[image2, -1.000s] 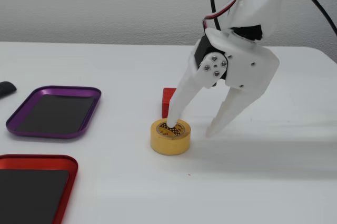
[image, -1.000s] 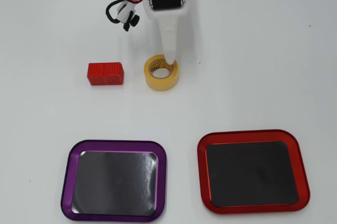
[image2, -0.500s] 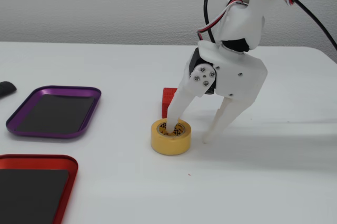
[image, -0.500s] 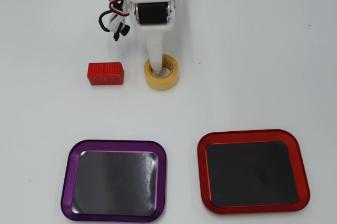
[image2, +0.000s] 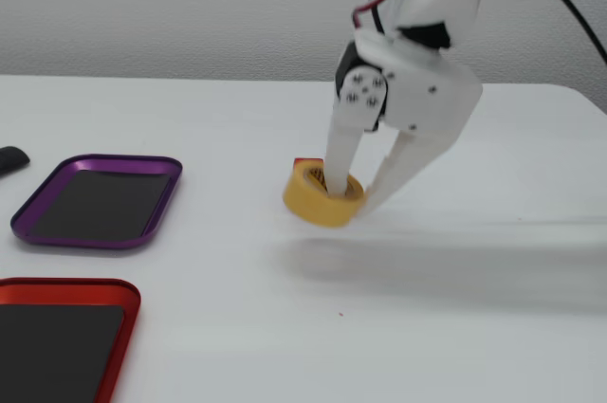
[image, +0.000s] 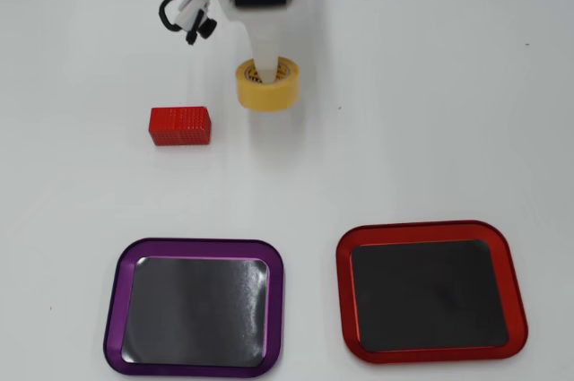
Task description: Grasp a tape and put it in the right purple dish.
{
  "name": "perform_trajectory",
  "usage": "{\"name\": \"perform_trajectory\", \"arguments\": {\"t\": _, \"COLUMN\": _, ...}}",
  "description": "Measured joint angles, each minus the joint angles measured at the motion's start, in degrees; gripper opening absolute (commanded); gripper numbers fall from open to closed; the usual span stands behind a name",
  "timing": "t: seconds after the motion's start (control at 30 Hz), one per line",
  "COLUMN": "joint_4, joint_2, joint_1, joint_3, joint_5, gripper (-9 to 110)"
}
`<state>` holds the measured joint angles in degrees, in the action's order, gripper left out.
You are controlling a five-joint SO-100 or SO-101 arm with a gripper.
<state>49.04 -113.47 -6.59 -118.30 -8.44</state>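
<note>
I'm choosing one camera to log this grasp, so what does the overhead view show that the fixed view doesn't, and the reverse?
Only the overhead view shows the whole red block and both dishes complete. Only the fixed view shows the two fingers straddling the roll's wall, one inside the core, one outside, and a dark object at its left edge. Both show the tape, the gripper, the purple dish and the red dish.

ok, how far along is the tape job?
Done: the gripper has reached the tape, one finger inside the core, one outside. In hand: gripping the roll's wall, which looks tilted in the fixed view and lifted off the table. Left: carry it to the purple dish, which holds nothing; the red block sits untouched.
</note>
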Motion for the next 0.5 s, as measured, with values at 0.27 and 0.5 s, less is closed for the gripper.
{"name": "perform_trajectory", "arguments": {"t": 0.27, "joint_4": -10.46, "joint_2": -20.3, "joint_1": 0.09, "joint_3": 0.26, "joint_5": -1.76, "gripper": 0}}
{"name": "perform_trajectory", "arguments": {"t": 0.5, "joint_4": -24.7, "joint_2": -9.4, "joint_1": 0.62, "joint_3": -3.87, "joint_5": -6.06, "gripper": 0}}
